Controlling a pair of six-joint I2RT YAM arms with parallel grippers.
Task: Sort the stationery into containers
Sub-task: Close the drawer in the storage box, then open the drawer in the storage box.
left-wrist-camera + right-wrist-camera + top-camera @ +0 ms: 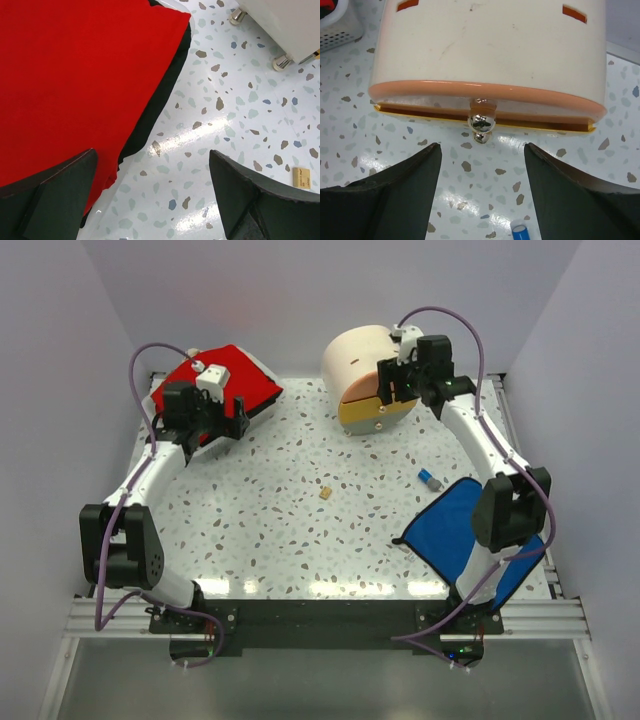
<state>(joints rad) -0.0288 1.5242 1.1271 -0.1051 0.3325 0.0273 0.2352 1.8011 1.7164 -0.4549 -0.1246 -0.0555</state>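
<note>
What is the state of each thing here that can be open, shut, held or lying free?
Left claw: open, empty.
Right claw: open, empty.
Cream cylindrical drum, orange drawer: looks shut.
Its yellow drawer: juts out slightly.
White case with red top: top on.
Tiny tan cube: lying free.
Blue-grey stub: lying free.
Flat blue cloth: spread out, not held.

The drum (490,45) fills the top, its orange drawer (420,90) facing the gripper (482,150) with a chrome knob (482,122) at mid-rim and a yellow drawer (545,127) just under it. The fingers stand apart, short of the knob and empty. A blue stub (520,232) lies on the bench (395,140) beside the right finger. A white case (340,30) shows top left.
</note>
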